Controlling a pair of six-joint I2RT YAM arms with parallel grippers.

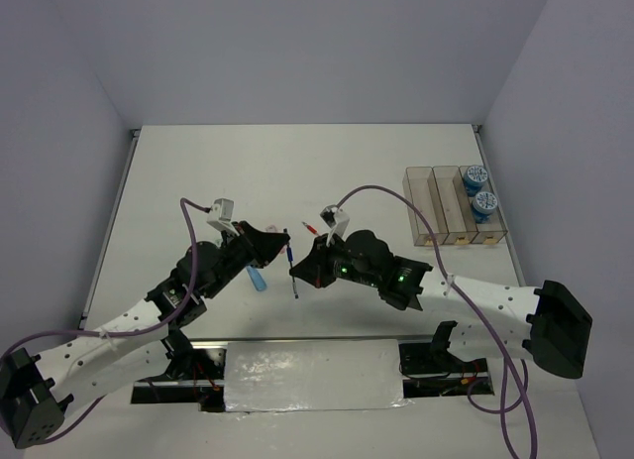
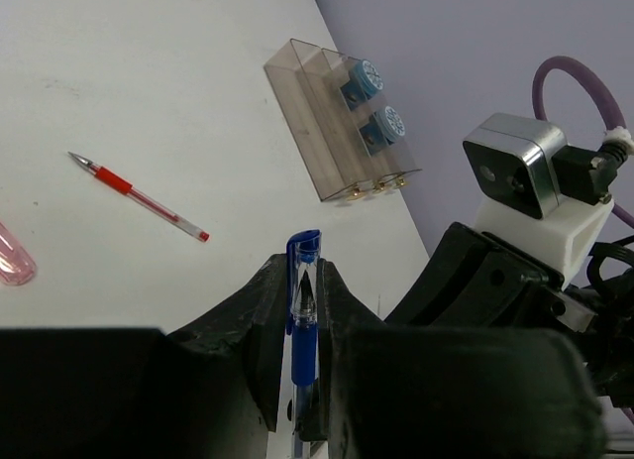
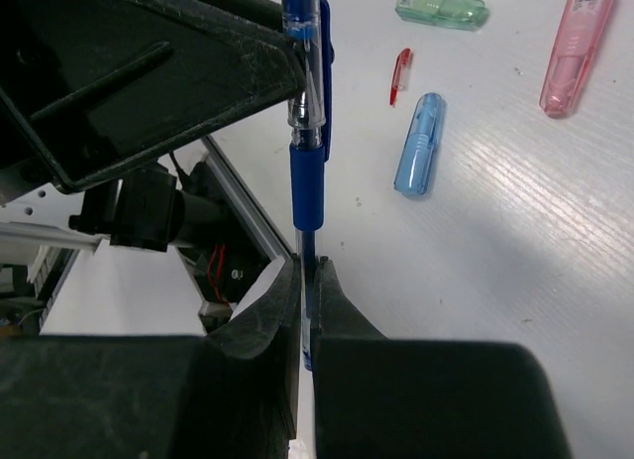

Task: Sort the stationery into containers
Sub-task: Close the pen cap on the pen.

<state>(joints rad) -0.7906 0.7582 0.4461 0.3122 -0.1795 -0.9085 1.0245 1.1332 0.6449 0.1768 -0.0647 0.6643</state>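
Note:
Both grippers hold the thin blue pen (image 1: pixel 294 281) above the table's middle. My left gripper (image 2: pixel 304 273) is shut on its capped end (image 2: pixel 304 256). My right gripper (image 3: pixel 309 273) is shut on its barrel, below the blue grip (image 3: pixel 307 186). The two grippers (image 1: pixel 280 243) (image 1: pixel 300 266) almost touch. The thin red pen (image 2: pixel 139 194) lies on the table beyond them (image 1: pixel 309 225). Three joined clear bins (image 1: pixel 433 209) stand at the right. The rightmost bin holds two blue-and-white rolls (image 1: pixel 475 175) (image 1: pixel 484 203).
Green (image 3: pixel 442 7), pink (image 3: pixel 572 51) and blue (image 3: pixel 419 145) oblong pieces lie on the table under the left arm, with a small red cap-like piece (image 3: pixel 399 75) beside them. The blue piece also shows in the top view (image 1: pixel 258 279). The table's near edge and frame (image 3: pixel 228 196) lie just below the pen.

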